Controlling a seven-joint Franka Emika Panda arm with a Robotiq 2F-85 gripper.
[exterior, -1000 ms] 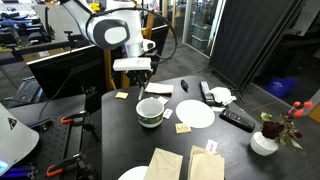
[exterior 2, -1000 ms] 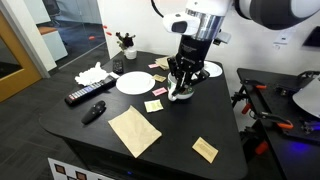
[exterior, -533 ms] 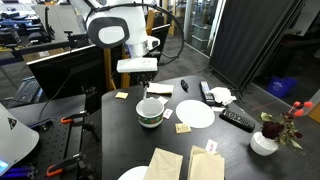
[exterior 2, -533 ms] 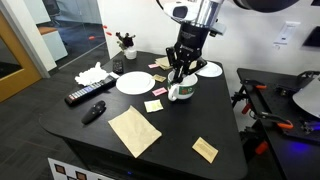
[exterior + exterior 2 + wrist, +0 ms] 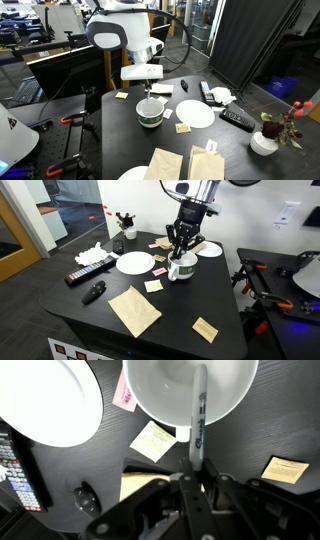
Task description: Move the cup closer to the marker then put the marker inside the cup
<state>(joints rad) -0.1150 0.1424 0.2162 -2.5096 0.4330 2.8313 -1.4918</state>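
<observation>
Pincer (image 5: 197,478) is clamping the marker (image 5: 198,420) by its upper end, holding it point-down over the cup (image 5: 160,390), which is sitting on the counter (image 5: 285,415) just beside the plate (image 5: 50,400). By my reading, the cup-moving part is done and the drop-in step is under way. The next move is probably calling for a short straight descent, then opening the pincer so the marker is falling inside the rim, not tipping over it.

From the wrist view, the marker's far end is lying over the cup's white inside, showing the line-up. Height is not showing there. In an exterior view the marker (image 5: 149,98) is appearing as a thin stick between pincer (image 5: 149,92) and cup (image 5: 150,113), with the pincer hanging above the rim. In an exterior view the pincer (image 5: 178,256) is hiding most of it.
</observation>
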